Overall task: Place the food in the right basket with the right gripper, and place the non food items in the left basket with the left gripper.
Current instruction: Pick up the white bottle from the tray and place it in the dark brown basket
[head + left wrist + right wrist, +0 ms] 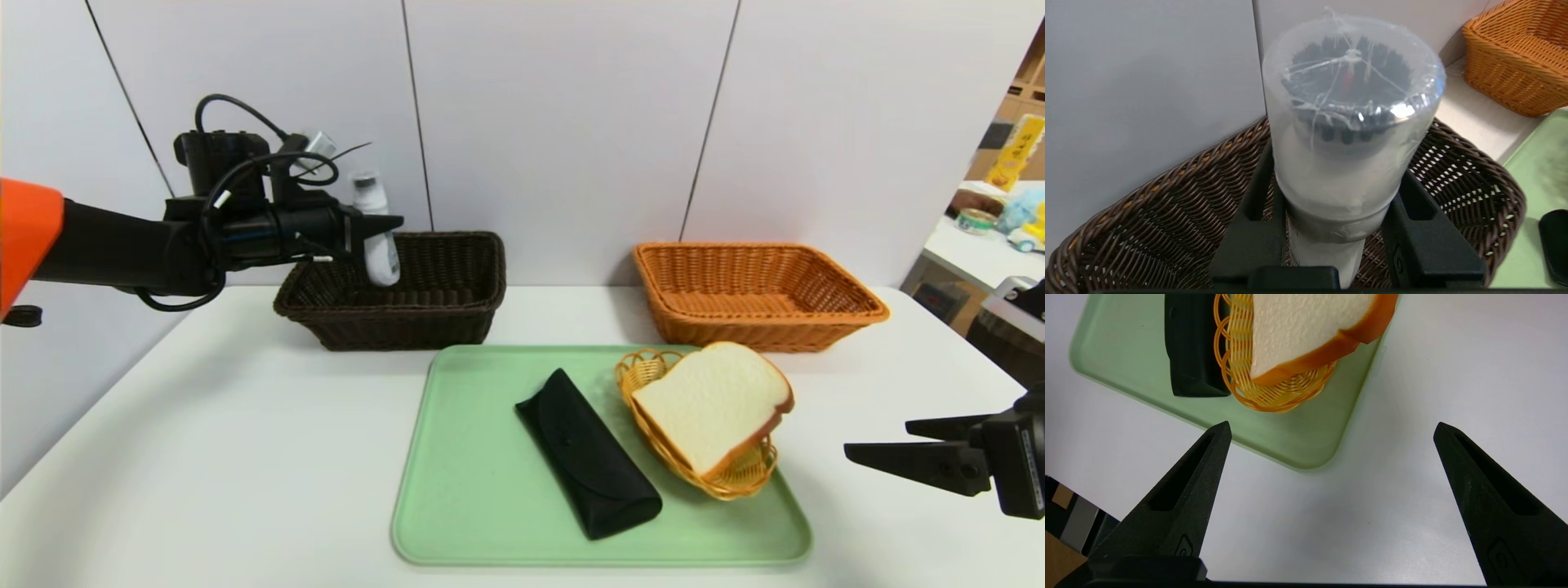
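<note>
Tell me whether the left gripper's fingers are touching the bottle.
Touching. In the left wrist view, the left gripper has a black finger pressed against each side of the bottle, no gap showing, above the dark brown basket.

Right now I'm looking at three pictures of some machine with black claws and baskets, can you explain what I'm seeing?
It is a two-armed robot sorting items. The wide picture comes from a camera on its head; the other two come from cameras on its wrists. The left gripper holds a small white bottle above the dark brown basket. The right gripper hangs open over the white table, idle. On the green tray lie a black glasses case and a bread slice resting in a small yellow dish. The orange basket stands behind.
</note>
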Controlling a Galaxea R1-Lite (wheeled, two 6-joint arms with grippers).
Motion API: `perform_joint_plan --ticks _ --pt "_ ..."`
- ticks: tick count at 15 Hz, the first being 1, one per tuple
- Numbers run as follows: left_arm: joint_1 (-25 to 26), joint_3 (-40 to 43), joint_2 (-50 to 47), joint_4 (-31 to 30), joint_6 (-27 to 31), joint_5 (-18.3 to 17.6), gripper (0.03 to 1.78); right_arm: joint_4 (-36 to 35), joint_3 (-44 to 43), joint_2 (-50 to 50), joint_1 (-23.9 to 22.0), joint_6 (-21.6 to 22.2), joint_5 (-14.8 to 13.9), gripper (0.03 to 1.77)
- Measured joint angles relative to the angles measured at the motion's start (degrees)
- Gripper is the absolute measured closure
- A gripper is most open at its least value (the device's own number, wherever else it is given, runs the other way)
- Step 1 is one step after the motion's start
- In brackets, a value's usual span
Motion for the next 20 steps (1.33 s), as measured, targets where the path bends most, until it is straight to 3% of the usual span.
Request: perform_joint_plan --ticks 10,20 --pt "1.13 -5.63 9.58 -0.29 0.02 0.24 1.16 -0.05 0.11 0.04 -0.18 -0.11 -0.35 0.09" --pt "1.16 -6.35 11.26 -0.27 0.04 0.00 1.16 -0.05 0.02 0.15 -0.18 -0.17 -0.29 0.09"
